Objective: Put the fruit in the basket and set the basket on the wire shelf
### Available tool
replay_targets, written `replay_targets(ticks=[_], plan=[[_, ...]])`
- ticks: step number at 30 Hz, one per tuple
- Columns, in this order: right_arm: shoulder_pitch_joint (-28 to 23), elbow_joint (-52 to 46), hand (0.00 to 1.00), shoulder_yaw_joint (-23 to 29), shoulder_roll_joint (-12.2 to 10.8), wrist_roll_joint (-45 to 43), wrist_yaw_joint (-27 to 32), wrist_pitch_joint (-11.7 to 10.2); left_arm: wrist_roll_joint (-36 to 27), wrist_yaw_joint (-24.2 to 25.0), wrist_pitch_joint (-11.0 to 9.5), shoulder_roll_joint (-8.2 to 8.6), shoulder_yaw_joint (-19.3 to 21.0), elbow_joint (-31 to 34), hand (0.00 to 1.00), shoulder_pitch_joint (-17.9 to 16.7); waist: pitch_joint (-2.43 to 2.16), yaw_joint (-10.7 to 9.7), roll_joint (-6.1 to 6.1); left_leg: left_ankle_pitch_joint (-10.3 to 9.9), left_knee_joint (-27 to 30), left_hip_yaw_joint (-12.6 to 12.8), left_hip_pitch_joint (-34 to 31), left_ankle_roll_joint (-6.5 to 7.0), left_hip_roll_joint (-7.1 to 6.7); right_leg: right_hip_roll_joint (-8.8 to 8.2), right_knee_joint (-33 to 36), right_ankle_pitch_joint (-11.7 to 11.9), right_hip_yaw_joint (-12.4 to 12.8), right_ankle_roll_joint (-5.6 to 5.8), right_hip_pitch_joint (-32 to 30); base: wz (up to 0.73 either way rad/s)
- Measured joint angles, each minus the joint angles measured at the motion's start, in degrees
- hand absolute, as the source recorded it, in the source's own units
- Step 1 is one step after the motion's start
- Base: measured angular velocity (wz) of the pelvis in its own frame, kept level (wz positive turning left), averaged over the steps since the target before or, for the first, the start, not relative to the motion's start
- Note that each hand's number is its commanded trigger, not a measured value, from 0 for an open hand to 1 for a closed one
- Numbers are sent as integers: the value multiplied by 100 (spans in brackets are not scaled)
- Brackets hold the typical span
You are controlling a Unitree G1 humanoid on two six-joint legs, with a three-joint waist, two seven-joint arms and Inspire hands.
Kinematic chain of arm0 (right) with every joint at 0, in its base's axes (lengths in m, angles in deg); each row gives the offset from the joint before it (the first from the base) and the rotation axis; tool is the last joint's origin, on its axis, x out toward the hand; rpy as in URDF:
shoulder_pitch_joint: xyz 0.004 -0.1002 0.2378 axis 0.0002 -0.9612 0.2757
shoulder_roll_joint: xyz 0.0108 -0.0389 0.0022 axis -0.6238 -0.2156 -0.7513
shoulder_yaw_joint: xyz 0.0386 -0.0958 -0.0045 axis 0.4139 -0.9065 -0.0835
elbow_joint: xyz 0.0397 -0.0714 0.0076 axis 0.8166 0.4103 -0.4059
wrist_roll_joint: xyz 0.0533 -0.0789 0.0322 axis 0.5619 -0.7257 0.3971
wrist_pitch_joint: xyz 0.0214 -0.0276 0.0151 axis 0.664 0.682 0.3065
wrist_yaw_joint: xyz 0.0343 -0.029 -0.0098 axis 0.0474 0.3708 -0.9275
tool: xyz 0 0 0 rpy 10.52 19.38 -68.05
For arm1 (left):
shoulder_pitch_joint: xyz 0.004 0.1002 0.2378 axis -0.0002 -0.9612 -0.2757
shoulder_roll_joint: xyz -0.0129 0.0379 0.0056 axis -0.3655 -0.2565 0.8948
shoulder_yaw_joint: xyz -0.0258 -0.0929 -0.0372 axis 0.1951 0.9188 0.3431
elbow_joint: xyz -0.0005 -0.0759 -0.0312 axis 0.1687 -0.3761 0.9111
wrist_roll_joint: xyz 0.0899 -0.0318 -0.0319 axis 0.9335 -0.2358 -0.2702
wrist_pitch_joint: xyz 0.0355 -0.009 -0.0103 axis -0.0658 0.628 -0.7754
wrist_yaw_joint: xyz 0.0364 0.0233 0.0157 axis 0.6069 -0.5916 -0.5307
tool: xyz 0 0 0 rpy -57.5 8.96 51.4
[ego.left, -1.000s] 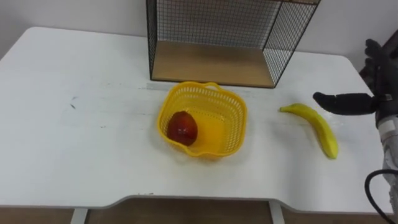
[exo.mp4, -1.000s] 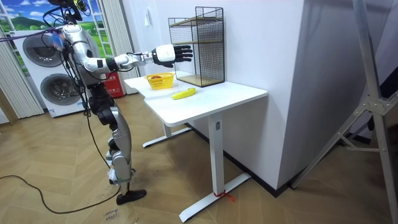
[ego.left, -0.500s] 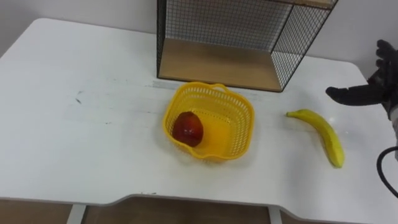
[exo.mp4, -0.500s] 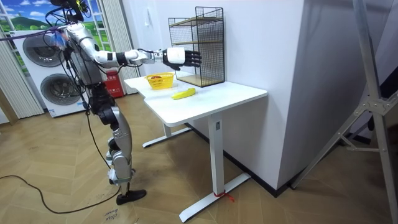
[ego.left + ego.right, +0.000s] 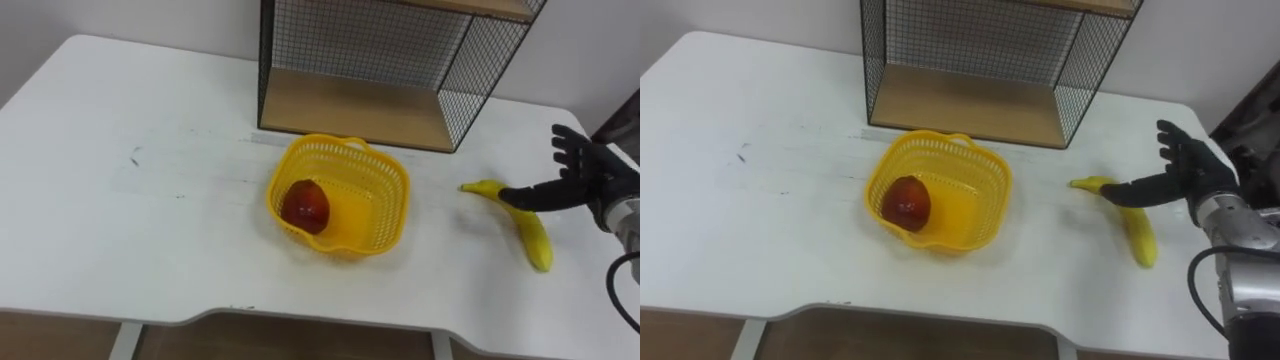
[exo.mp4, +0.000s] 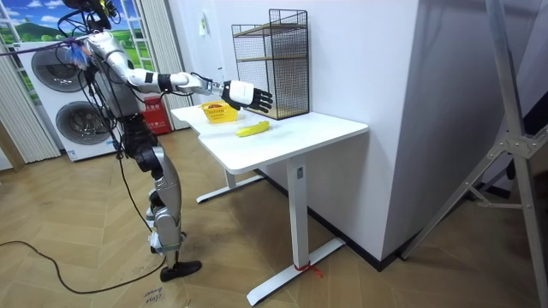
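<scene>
White desk (image 5: 120, 230), one fruit left out

The wire shelf (image 5: 370, 60) stands at the back, its open front ready. The basket (image 5: 385, 190) before it holds a red fruit (image 5: 305, 205). The banana (image 5: 530, 225) lies to its right, and the right hand (image 5: 585, 175) is spread just above it, apparently to grasp.

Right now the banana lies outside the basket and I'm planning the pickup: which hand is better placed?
The right hand: it hangs open over the banana at the right end of the table, thumb stretched across it, right of the basket.

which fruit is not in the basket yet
The banana, lying on the table by the open right hand; the red fruit already sits inside the yellow basket.
</scene>
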Motion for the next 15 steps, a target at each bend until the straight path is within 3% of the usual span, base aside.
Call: replay_targets(ticks=[7,15], plan=[[0,526,0,-31,0,-74,-76,2,-4,-1,-4,-6,1,-30,0,2,20,25,43,0,9,-13,-4,0,0,1,2,0,-6,-1,5,0],[-3,660,0,-29,0,-257,-193,2,3,2,-22,-57,81,-62,0,1,-2,0,123,0,-10,-8,4,0,-2,2,-5,0,-3,0,14,0]])
